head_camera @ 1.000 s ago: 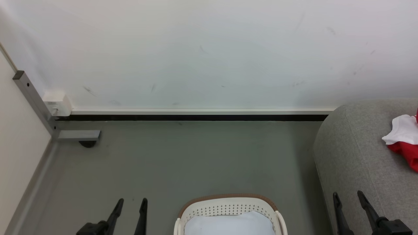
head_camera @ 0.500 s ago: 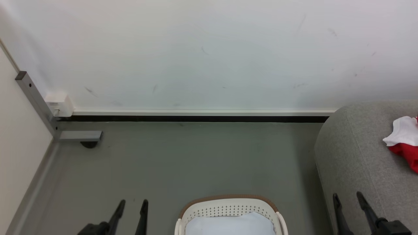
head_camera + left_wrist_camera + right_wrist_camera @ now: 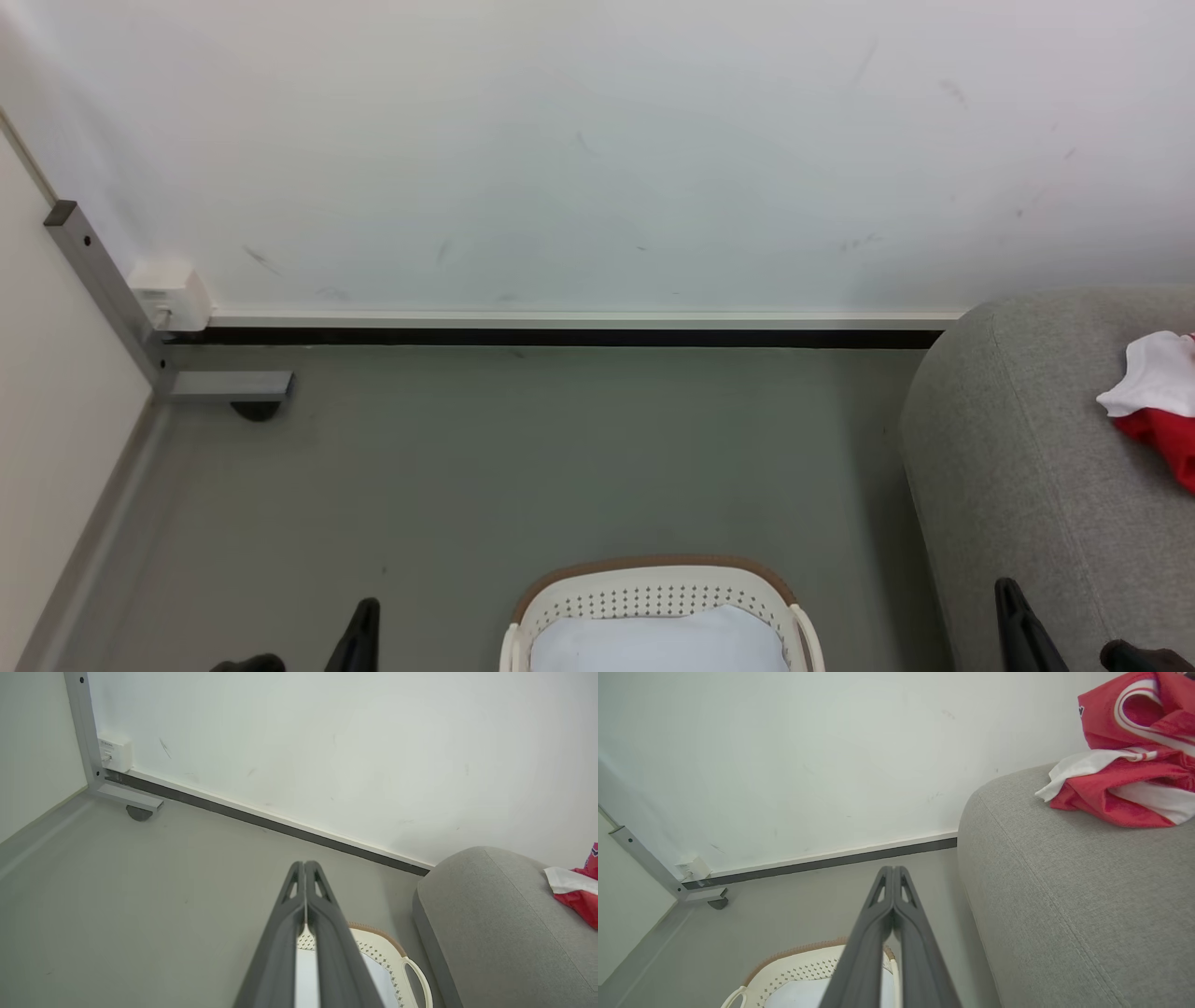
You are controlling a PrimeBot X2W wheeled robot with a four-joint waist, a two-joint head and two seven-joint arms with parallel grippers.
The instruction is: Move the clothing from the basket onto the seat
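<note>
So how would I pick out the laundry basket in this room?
Find the big light grey seat on the right, against the white wall. On the grey floor just left of it stands the laundry basket. It is oval cream-white plastic with perforated sides and a brown rim, holding pale padding, while the red clothing lies up on the seat.

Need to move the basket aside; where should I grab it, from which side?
The loop handle at the right end of the basket, from above: it juts out from the rim, leaving an open gap, likely easy to hook.
</note>
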